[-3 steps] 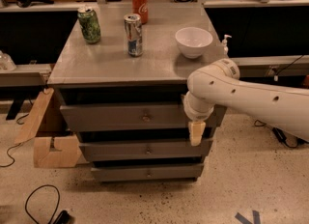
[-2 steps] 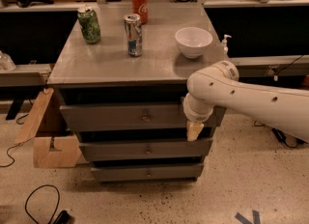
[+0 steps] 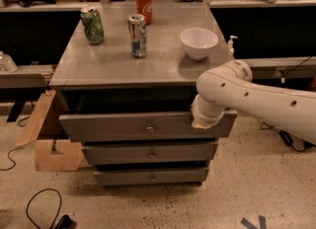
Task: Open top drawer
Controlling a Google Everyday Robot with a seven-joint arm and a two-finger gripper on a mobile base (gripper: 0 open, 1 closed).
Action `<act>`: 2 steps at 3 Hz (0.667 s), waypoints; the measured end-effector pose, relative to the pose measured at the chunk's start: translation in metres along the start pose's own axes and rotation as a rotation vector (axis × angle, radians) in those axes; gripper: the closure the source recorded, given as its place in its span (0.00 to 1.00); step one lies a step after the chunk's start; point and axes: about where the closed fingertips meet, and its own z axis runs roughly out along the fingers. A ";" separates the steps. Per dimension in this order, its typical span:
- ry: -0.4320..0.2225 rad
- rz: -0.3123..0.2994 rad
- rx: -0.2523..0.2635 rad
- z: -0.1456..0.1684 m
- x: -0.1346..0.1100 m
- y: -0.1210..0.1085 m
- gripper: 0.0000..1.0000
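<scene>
Nearest, at 7 o'clock on the speckled floor, lay a looped black cable (image 3: 42, 208). Above it stood a grey cabinet with three drawers. The bottom drawer (image 3: 150, 176) and the middle drawer (image 3: 150, 152) sat flush, each with a small knob. The top drawer (image 3: 123, 127), the widest, stood forward of those two, with a dark gap between its upper edge and the tabletop (image 3: 113, 67); its brassy knob (image 3: 149, 129) was at the centre of the front. The gripper (image 3: 202, 123) was at 3 o'clock from that knob, against the upper right part of the drawer front, at the end of a white arm (image 3: 256, 99) that came in from 3 o'clock. Whether the gripper was open or closed could not be told, since the wrist covered it. At 9 o'clock from the cabinet an open cardboard box stood on the floor beside it. On the tabletop a white bowl (image 3: 199, 42) stood toward 2 o'clock and a silver can (image 3: 138, 35) stood upright near the middle. A green can (image 3: 92, 24) was at 10 o'clock from the silver can, and a red can (image 3: 143, 6) was farthest back at 12 o'clock. Just past the right edge stood a small pump bottle (image 3: 231, 43).
</scene>
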 end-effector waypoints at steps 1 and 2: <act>0.000 0.000 0.000 -0.005 0.000 -0.002 0.99; 0.000 0.000 0.000 -0.007 0.000 -0.002 1.00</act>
